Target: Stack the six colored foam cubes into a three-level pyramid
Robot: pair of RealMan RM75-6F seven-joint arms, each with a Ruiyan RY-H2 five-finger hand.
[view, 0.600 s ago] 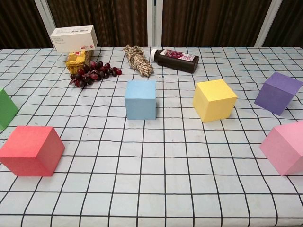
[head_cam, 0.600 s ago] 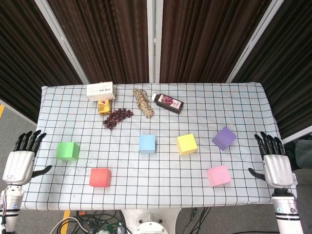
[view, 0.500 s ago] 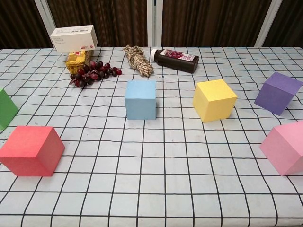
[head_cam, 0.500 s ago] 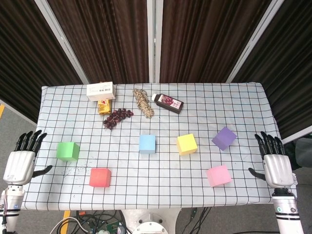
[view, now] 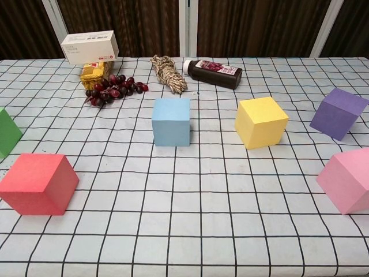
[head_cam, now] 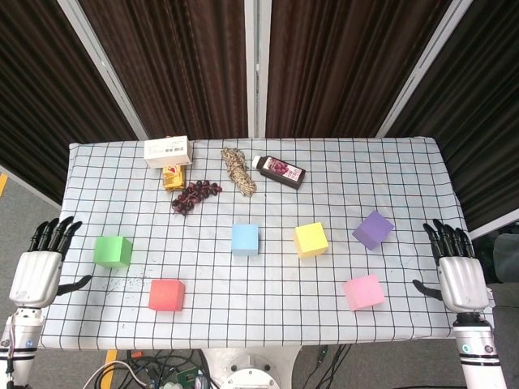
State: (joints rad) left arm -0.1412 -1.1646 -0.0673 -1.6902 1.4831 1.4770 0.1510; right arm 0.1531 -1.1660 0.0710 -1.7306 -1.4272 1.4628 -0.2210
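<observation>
Almost nothing has changed: our left hand (head_cam: 36, 267) has crept slightly inward at the tabletop's (head_cam: 389, 166) left edge, our right hand (head_cam: 457, 271) waits at the right edge, both empty with fingers spread. So stacking hasn't begun. The green foam cube (head_cam: 113, 251), red foam cube (head_cam: 166, 295), blue foam cube (head_cam: 245, 239), yellow foam cube (head_cam: 310, 240), purple foam cube (head_cam: 373, 229) and pink foam cube (head_cam: 363, 292) lie apart. The far white box (head_cam: 168, 150), gold packet (head_cam: 173, 177), dark grapes (head_cam: 195, 195), rope bundle (head_cam: 238, 170) and dark bottle (head_cam: 280, 171) obstruct nothing.
</observation>
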